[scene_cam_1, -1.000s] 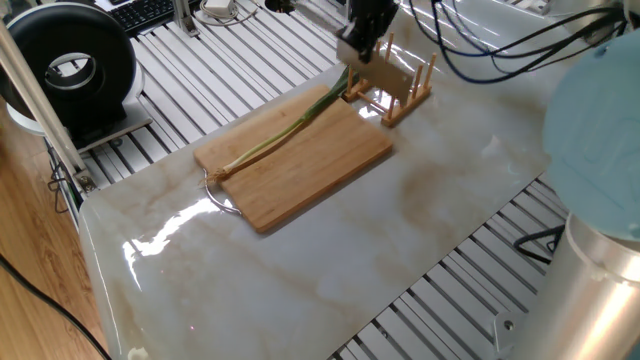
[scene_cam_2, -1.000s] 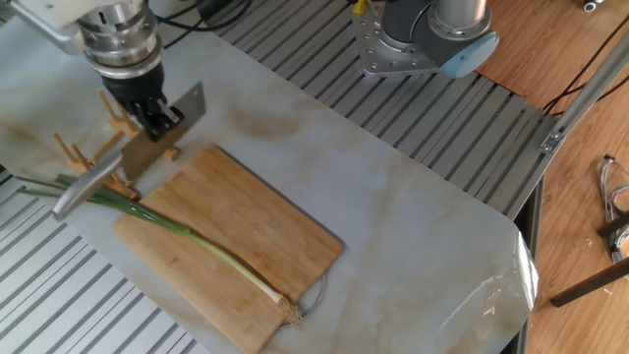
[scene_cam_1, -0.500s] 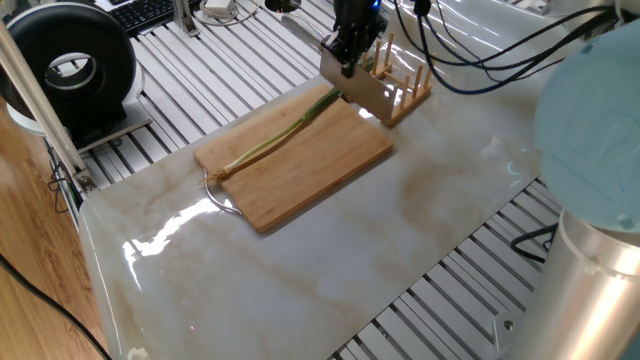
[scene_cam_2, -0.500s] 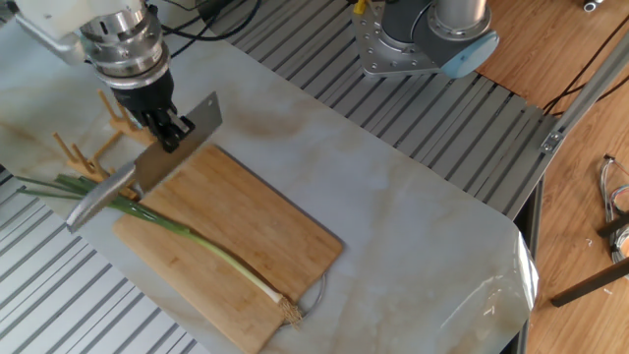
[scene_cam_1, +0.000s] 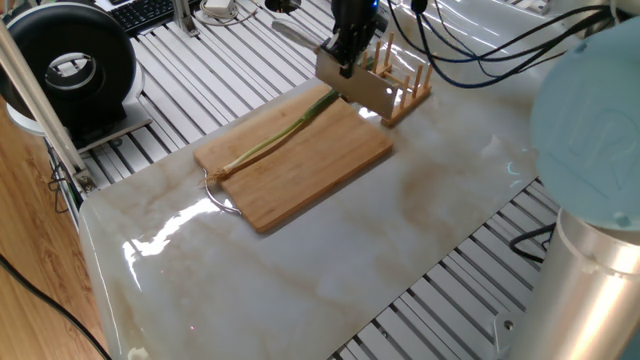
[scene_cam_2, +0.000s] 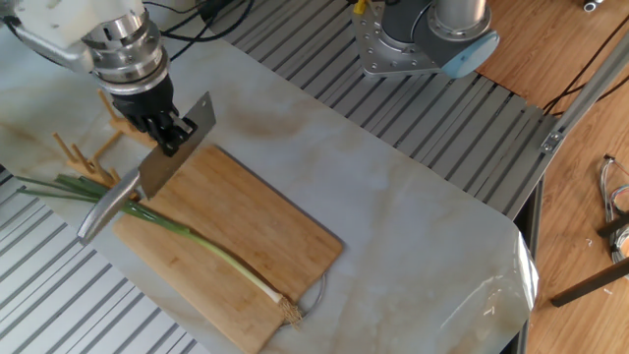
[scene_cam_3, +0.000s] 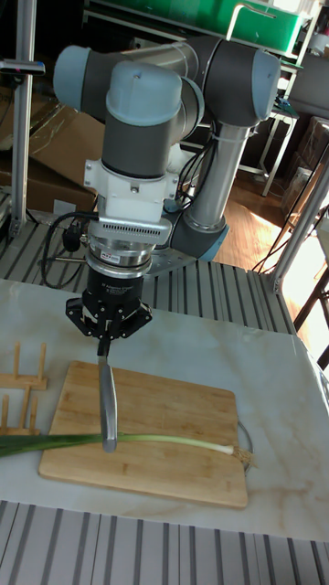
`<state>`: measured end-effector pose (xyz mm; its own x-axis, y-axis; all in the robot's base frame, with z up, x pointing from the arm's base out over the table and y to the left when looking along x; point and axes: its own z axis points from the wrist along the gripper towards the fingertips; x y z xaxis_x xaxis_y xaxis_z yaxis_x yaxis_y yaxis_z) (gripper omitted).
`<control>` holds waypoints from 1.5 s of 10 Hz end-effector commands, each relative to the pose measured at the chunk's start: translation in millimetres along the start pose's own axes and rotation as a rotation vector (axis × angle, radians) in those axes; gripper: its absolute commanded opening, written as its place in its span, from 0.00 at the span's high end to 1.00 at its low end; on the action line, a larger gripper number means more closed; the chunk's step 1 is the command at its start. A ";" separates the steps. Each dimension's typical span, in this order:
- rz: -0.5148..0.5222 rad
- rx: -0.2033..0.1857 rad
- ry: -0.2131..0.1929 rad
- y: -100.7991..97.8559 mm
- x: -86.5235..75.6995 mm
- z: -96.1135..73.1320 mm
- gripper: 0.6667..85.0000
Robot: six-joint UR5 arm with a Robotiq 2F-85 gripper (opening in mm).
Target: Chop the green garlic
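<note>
Carrying its cleaver, the gripper [scene_cam_2: 169, 135] had shifted only slightly beside the wooden rack [scene_cam_1: 403, 82] at the far end of the cutting board [scene_cam_2: 257, 232] in the second before this moment, the blade turning a little. Its fingers were clamped on the cleaver's broad blade, which hung tilted, edge down, over the upper-left part of the board in the other fixed view. The green garlic [scene_cam_2: 201, 241] lay lengthwise along the board's middle, its pale rooted end at the lower end near the metal hanging loop [scene_cam_1: 216, 196] and its green leaves trailing off the board's upper end toward the rack, at the left of that frame. In the tall fixed view the blade [scene_cam_3: 108, 404] stood nearly across the stalk, though whether steel was touching it could not be told. The stalk looked light, thin and limp, likely to roll or slide under a blade since nothing pinned it; the firmer pale end seemed the better place to hold it, and the soft leaves would probably bruise or drag rather than cut cleanly.
</note>
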<state>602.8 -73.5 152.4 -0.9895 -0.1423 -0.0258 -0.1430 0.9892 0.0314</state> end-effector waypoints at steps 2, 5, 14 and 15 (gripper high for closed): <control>0.055 -0.005 -0.011 37.1 -14.8 -1.5 0.99; 0.116 -0.040 -0.029 68.9 -21.3 5.5 0.99; 0.147 -0.001 -0.009 67.1 -25.5 11.4 0.99; 0.093 0.072 0.023 48.7 -16.3 10.7 0.99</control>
<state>617.7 -0.3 144.0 -0.9993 -0.0047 -0.0379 -0.0061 0.9993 0.0374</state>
